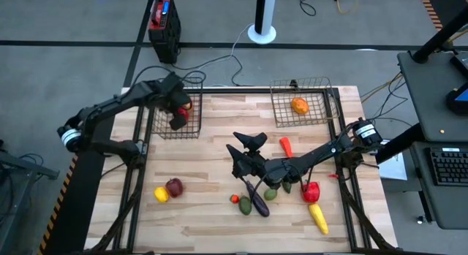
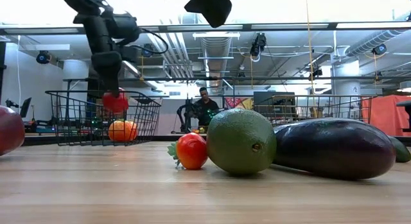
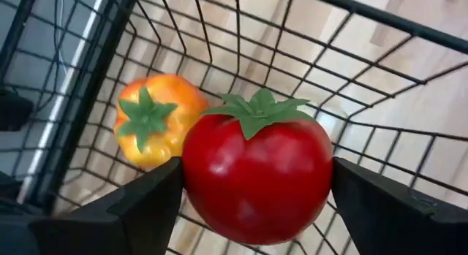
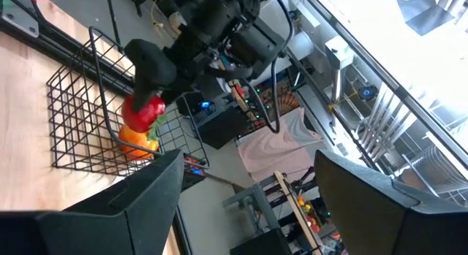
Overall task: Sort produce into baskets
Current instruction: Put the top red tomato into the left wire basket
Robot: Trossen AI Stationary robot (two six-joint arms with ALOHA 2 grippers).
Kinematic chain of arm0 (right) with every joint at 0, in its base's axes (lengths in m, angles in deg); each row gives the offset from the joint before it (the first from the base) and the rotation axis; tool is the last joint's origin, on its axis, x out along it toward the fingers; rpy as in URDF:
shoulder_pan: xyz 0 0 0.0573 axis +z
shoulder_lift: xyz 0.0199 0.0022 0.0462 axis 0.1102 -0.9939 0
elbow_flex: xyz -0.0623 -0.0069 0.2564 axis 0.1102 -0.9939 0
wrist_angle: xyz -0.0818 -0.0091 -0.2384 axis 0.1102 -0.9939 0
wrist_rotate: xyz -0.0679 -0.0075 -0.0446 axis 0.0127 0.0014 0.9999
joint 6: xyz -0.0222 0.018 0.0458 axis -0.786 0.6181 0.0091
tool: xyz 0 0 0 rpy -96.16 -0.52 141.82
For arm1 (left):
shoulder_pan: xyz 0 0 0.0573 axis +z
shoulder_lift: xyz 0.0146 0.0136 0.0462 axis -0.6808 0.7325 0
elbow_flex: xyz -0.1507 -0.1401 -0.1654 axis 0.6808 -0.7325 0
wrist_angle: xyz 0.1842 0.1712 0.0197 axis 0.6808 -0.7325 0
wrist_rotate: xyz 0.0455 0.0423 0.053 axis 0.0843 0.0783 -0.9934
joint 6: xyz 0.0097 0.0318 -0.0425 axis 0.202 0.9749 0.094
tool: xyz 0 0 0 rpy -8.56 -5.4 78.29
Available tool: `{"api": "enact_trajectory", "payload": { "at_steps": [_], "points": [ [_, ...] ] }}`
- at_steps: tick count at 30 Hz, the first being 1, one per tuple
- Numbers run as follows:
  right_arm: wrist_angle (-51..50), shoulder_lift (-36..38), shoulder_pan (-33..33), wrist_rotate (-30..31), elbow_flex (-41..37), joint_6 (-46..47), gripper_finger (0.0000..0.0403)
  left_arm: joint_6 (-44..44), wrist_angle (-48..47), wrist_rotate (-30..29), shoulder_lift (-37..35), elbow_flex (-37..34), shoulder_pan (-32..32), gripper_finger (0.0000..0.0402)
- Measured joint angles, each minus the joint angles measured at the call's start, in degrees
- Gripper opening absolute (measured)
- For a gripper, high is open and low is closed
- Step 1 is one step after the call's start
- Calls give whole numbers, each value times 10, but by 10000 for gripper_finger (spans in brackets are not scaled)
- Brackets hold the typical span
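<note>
Red tomato is clamped between the two dark fingers of the left tool, which presses on both of its sides. Left tool hangs inside the left wire basket, near the tabletop's far left corner; tomato is held above the basket floor, not resting on it. Just beside and below the tomato, an orange-yellow pepper with a green stem lies on the mesh floor.

Right tool is over the middle of the tabletop, fingers spread wide, holding nothing, raised clear of the wood. Right basket at the far right holds one orange fruit.

Loose produce on the tabletop: an orange carrot lies near the right arm; closer to the front edge sit a purple eggplant, a green round fruit touching it, and a small red-orange piece. Red pepper and yellow corn lie to the right. A dark red apple and a lemon touch each other at front left, well apart from both tools.
</note>
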Motion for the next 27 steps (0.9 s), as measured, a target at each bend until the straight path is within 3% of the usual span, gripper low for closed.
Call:
{"api": "enact_trajectory", "payload": {
  "at_steps": [8, 14, 27],
  "points": [
    [0, 0, 0, 0, 0, 5, 297, 48, 19, 11, 47, 9, 1, 310],
    [0, 0, 0, 0, -1, 6, 304, 25, 45, 11, 70, 8, 5, 310],
    [0, 0, 0, 0, -1, 11, 297, -157, 36, 10, 93, 7, 22, 310]
  ]
}}
